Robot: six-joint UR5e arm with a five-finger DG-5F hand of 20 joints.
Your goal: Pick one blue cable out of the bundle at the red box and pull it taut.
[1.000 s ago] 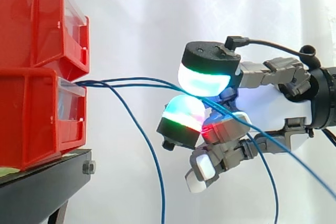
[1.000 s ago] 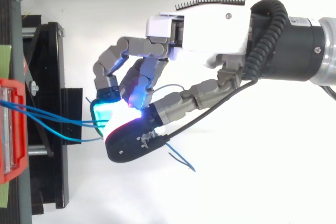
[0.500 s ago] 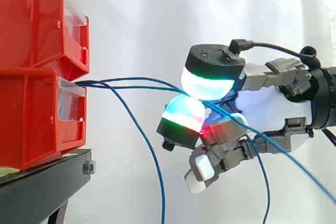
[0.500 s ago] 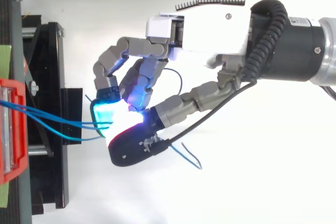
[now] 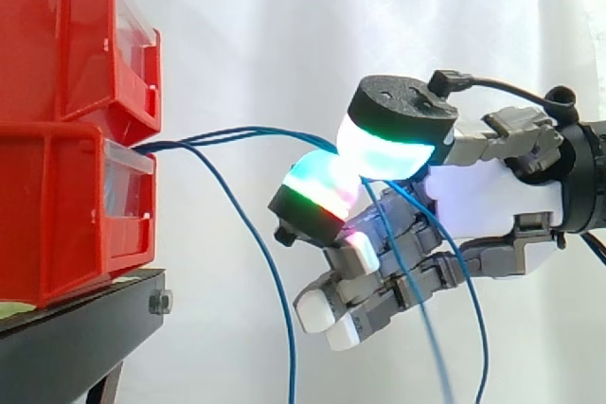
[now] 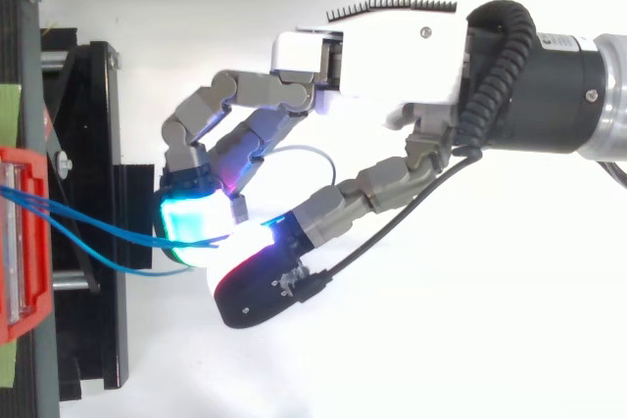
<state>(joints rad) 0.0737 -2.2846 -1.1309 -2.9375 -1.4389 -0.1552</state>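
1. Hand pinches blue cables between two glowing pads.
2. Cables run near level from red box rightward to pads, then drop in front of hand.
3. Lower ends cut off at frame edge.

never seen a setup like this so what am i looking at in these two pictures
It is a robot arm ending in a hand with a thumb and fingers; the glowing pads are its own fingertips. One picture is taken level from the side, the other from above. At the left, stacked red bins sit on a black stand before a white curtain. From the lower bin, blue cables run to the hand, where thumb and a finger appear to pinch them; another blue cable hangs loose.
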